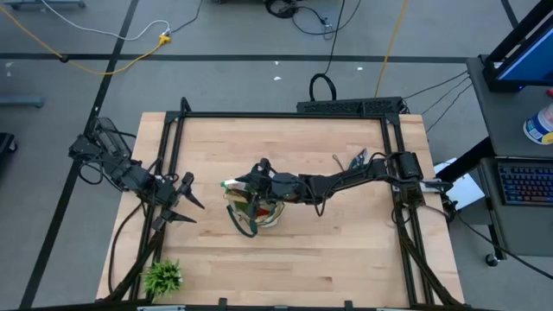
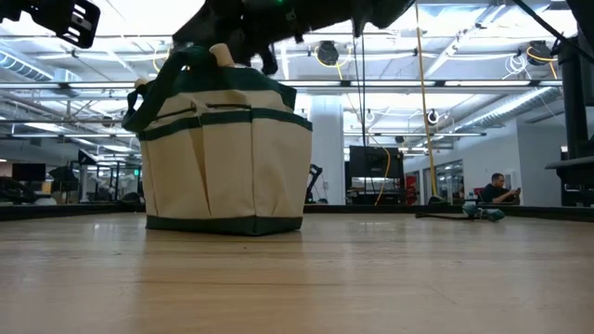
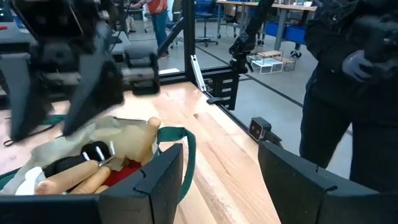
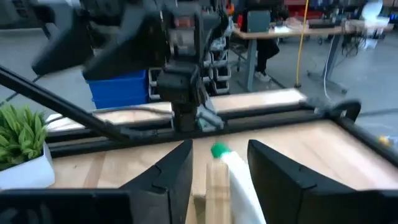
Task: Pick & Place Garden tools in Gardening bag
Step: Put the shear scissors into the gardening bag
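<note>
The beige gardening bag (image 1: pixel 256 210) with dark green trim stands on its base at mid-table, also in the low view (image 2: pixel 227 153). Wooden handles (image 3: pixel 74 177), a red-and-black glove (image 3: pixel 118 169) and a white bottle with a green tip (image 4: pixel 239 180) stick out of its top. My right gripper (image 1: pixel 251 184) hangs open just above the bag's mouth; in its wrist view (image 4: pixel 219 149) a wooden handle (image 4: pixel 217 186) and the bottle lie between its fingers. Whether it touches them, I cannot tell. My left gripper (image 1: pixel 192 199) is open and empty to the bag's left, pointing at it (image 3: pixel 221 149).
A small spiky green plant (image 1: pixel 162 276) in a white pot stands at the table's near left corner. A small tool (image 1: pixel 352 160) lies on the table at the far right beside the right arm. A person (image 3: pixel 348 93) stands beyond the table's edge.
</note>
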{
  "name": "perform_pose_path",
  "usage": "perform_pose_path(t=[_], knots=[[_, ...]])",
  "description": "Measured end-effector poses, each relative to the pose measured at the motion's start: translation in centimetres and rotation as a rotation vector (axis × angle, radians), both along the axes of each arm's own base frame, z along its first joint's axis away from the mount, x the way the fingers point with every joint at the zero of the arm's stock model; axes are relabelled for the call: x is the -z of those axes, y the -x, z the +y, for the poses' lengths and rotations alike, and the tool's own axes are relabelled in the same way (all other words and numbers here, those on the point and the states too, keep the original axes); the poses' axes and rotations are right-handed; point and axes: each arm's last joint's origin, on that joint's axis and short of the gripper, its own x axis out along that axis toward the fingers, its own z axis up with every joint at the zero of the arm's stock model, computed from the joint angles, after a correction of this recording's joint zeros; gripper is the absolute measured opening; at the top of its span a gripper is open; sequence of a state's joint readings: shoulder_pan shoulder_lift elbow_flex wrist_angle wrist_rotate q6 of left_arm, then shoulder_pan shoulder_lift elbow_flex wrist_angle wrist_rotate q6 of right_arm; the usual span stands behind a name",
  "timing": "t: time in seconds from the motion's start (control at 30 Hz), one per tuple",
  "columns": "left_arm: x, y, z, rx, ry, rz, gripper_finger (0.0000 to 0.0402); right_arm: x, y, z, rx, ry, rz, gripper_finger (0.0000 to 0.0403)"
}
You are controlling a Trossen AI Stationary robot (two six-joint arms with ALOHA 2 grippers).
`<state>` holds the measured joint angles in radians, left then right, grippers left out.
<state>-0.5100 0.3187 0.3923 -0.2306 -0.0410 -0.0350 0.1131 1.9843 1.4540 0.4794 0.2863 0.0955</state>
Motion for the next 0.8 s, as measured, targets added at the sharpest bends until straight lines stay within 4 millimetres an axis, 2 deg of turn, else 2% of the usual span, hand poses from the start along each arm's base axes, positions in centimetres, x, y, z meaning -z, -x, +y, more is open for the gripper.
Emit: perform_pose_path(t=[0.27,0.4,0.53,0.67,0.8], knots=[[-0.2,0.1,-0.3,0.100,-0.005,-0.021,0.0216,-2.6,1.1,-0.3,-0.007,0.096,-0.009,0.0150],[-0.3,0.2,-0.3,0.135,-0.005,-0.038,0.0216,-3.4,1.9,-0.8,-0.001,0.115,0.045,0.0149],[-0.3,0.1,-0.5,0.189,-0.034,-0.111,0.0216,-3.6,3.0,-1.5,0.005,0.127,0.174,0.0153],[1.5,-0.4,-0.7,0.183,-0.047,-0.136,0.0216,-3.9,4.6,-2.4,0.018,0.130,0.331,0.0155],[3.4,-0.9,-0.7,0.166,0.012,-0.150,0.0216,-3.9,6.4,-3.4,0.046,0.095,0.491,0.0155]])
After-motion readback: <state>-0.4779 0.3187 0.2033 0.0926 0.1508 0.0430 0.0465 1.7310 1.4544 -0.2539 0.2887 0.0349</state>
